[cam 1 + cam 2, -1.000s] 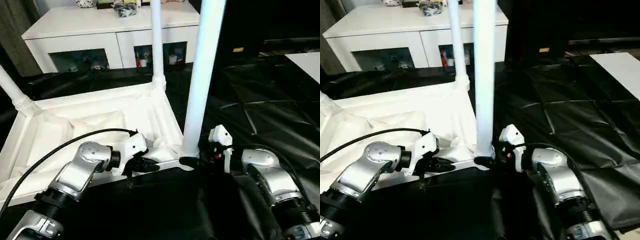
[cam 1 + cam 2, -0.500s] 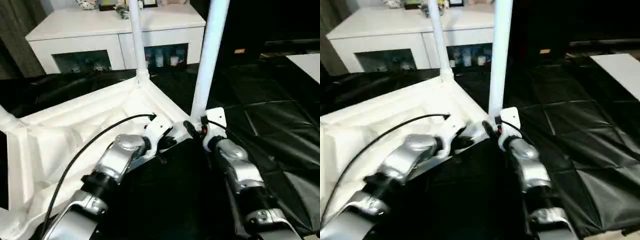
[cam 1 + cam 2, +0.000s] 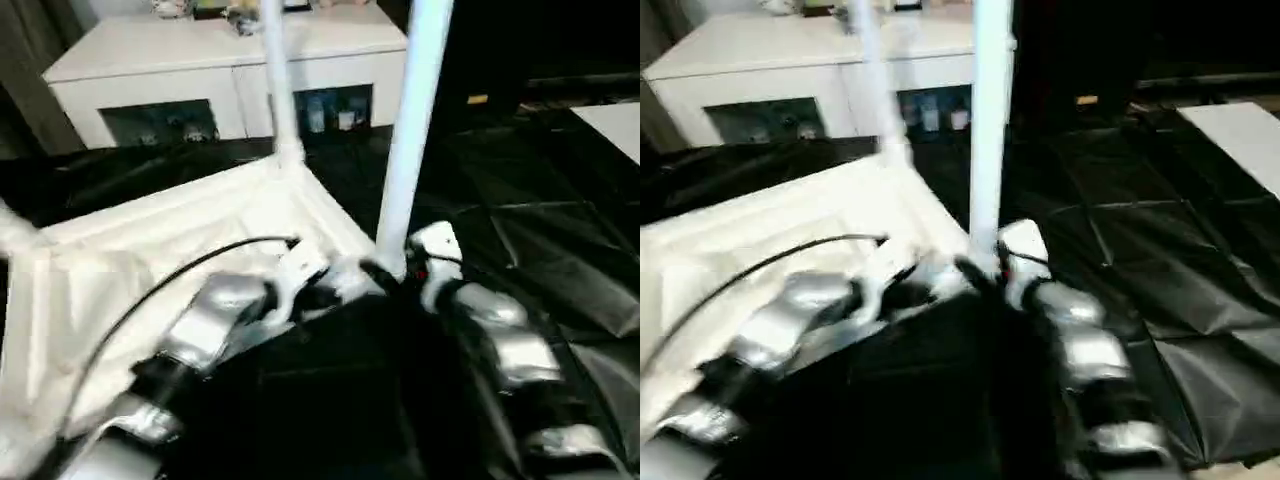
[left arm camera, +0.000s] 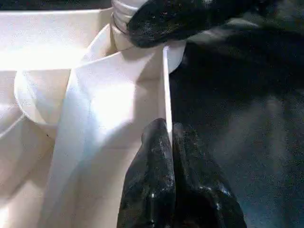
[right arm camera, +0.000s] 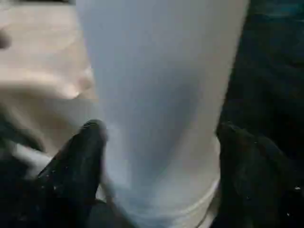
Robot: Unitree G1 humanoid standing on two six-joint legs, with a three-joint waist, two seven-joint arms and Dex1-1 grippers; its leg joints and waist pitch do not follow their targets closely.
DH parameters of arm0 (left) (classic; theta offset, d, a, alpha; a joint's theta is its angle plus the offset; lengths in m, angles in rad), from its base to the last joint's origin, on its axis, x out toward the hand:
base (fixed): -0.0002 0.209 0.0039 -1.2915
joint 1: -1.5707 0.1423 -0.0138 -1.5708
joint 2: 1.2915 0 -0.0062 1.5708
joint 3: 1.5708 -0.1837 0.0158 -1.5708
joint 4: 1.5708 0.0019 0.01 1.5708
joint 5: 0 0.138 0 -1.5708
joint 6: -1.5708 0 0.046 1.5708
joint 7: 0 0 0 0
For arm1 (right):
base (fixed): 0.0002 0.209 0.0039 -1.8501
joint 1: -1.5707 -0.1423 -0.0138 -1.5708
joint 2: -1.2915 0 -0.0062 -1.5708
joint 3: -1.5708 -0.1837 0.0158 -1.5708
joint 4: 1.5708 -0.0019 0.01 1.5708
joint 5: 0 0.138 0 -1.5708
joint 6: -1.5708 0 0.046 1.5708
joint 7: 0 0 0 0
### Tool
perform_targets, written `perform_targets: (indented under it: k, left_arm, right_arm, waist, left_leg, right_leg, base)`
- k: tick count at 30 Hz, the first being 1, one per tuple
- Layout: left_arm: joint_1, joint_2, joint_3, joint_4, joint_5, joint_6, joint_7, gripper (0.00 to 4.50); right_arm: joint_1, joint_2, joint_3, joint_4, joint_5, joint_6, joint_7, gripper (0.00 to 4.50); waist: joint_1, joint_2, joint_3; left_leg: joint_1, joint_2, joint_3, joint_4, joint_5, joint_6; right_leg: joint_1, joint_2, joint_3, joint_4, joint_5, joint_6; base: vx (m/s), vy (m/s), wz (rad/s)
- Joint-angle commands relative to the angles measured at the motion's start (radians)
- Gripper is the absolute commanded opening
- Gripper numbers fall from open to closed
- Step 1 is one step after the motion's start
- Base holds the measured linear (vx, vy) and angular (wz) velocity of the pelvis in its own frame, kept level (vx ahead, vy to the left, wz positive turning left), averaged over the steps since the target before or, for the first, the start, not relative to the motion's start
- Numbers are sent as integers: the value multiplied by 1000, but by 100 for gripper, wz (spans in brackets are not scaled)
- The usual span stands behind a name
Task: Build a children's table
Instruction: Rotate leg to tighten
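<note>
legs stick straight up from the small white plastic table [image 3: 170, 250], which lies upside down on the black floor sheet [image 3: 520, 230] with its ribbed underside showing, so most of the building looks done. the right gripper [image 5: 156, 175] has its two black fingers spread around the bottom of the near white round leg [image 3: 410, 140], maybe to twist it tight. the left gripper [image 4: 171, 171] is pinched on the thin edge wall of the table.

A white cabinet [image 3: 230, 60] with glass doors stands at the back, small objects blurred behind the glass; wrinkled black sheeting [image 3: 560, 250] covers the floor, a white panel [image 3: 612, 125] at its right edge
</note>
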Motion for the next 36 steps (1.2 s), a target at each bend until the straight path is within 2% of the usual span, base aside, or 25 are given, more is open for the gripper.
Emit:
perform_targets:
  k: [1, 5, 9, 13, 20, 26, 28, 29, 31, 34, 35, 36]
  left_arm:
    - [16, 22, -27, -59, -43, -16, -105, 0]
    - [44, 84, -27, -123, -78, 25, -191, 0]
    - [55, 108, -17, -133, -84, 20, -218, 0]
    - [57, 118, -13, -129, -80, 16, -222, 0]
    - [60, 121, -15, -136, -80, 23, -222, 0]
    - [64, 125, -18, -138, -77, 25, -223, 0]
    - [62, 123, -19, -133, -71, 28, -216, 0]
    - [51, 105, -13, -105, -51, 26, -167, 0]
    - [38, 84, -6, -73, -31, 23, -113, 0]
    - [4, 26, 11, 0, 7, 32, 19, 0]
    - [-11, 3, 21, 25, 17, 48, 70, 0]
    - [-11, 3, 21, 25, 17, 48, 70, 0]
  right_arm:
    - [26, -38, 36, -60, 29, -2, 136, 386]
    - [54, -111, 61, -124, 69, 24, 283, 386]
    - [45, -137, 68, -128, 85, 37, 354, 386]
    - [29, -141, 81, -107, 72, 25, 368, 386]
    - [32, -138, 93, -106, 73, 43, 383, 322]
    - [40, -124, 83, -107, 80, 51, 375, 281]
    - [40, -111, 76, -97, 73, 48, 344, 278]
    - [24, -76, 55, -57, 41, 35, 230, 276]
    - [11, -44, 35, -25, 17, 27, 130, 275]
    - [-12, 35, -14, 23, -12, 47, -92, 275]
    - [-20, 64, -34, 37, -14, 63, -170, 275]
    - [-20, 64, -34, 37, -14, 63, -170, 274]
  waist:
    - [2, -9, -64]
    - [8, -9, -56]
    - [8, -12, -55]
    - [10, -16, -57]
    - [12, -14, -59]
    - [11, -12, -58]
    - [10, -11, -58]
    - [8, -10, -57]
    - [3, -8, -55]
    - [-11, -9, -55]
    - [-14, -9, -55]
    - [-13, -9, -56]
  left_leg:
    - [17, 54, -20, -75, -162, 110]
    - [19, 57, -20, -86, -236, 72]
    - [20, 54, -18, -85, -240, 64]
    - [17, 54, -19, -84, -211, 65]
    - [16, 54, -19, -81, -184, 75]
    - [17, 54, -19, -82, -200, 67]
    - [16, 54, -20, -83, -198, 65]
    - [17, 54, -20, -84, -209, 58]
    - [17, 52, -21, -86, -219, 45]
    - [20, 49, -24, -89, -253, 5]
    - [20, 49, -24, -90, -248, 2]
    - [20, 47, -24, -89, -247, 4]
  right_leg:
    - [52, -55, 39, -61, -63, -283]
    - [48, -53, 41, -67, -168, -269]
    - [46, -55, 44, -71, -193, -264]
    - [46, -55, 43, -69, -179, -263]
    - [48, -55, 42, -66, -154, -267]
    - [47, -55, 42, -68, -168, -265]
    - [47, -54, 41, -67, -165, -265]
    - [46, -55, 42, -69, -180, -262]
    - [43, -55, 42, -71, -197, -258]
    - [45, -55, 41, -76, -247, -238]
    - [44, -55, 43, -77, -240, -236]
    - [45, -56, 43, -77, -237, -235]
  base:
    - [0, 0, 0]
    - [0, 0, 0]
    - [0, 0, 0]
    - [0, 0, 0]
    - [0, 0, 0]
    - [0, 0, 0]
    - [0, 0, 0]
    - [0, 0, 0]
    - [0, 0, 0]
    - [0, 0, 0]
    - [0, 0, 0]
    - [0, 0, 0]
